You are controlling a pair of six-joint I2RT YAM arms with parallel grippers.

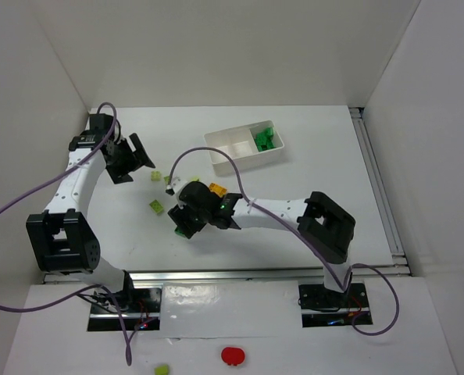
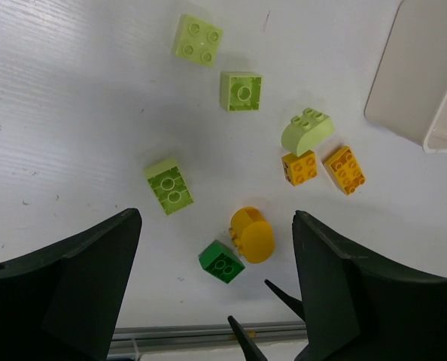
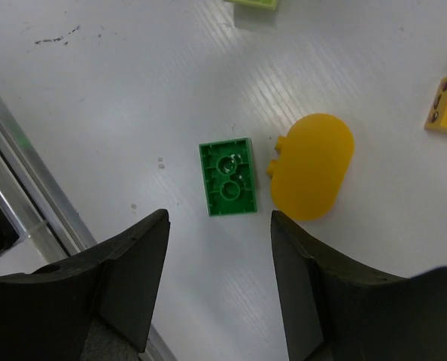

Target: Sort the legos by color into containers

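The white tray (image 1: 230,153) stands at the back centre, with dark green bricks (image 1: 265,139) in its right compartment. My right gripper (image 3: 217,226) is open, hovering over an upside-down dark green brick (image 3: 227,177) next to a rounded orange-yellow piece (image 3: 312,165). My left gripper (image 2: 216,226) is open and empty, high above the loose pile. Its view shows several lime bricks (image 2: 168,186), two orange bricks (image 2: 344,169), the rounded piece (image 2: 252,235) and the green brick (image 2: 221,262). In the top view the left gripper (image 1: 134,156) is left of the pile and the right gripper (image 1: 183,223) is over its near side.
The tray's corner (image 2: 415,90) shows at the right of the left wrist view. A metal rail (image 1: 255,273) runs along the table's near edge. A red round object (image 1: 232,355) and a lime brick (image 1: 162,369) lie on the shelf near the arm bases. White walls enclose the table.
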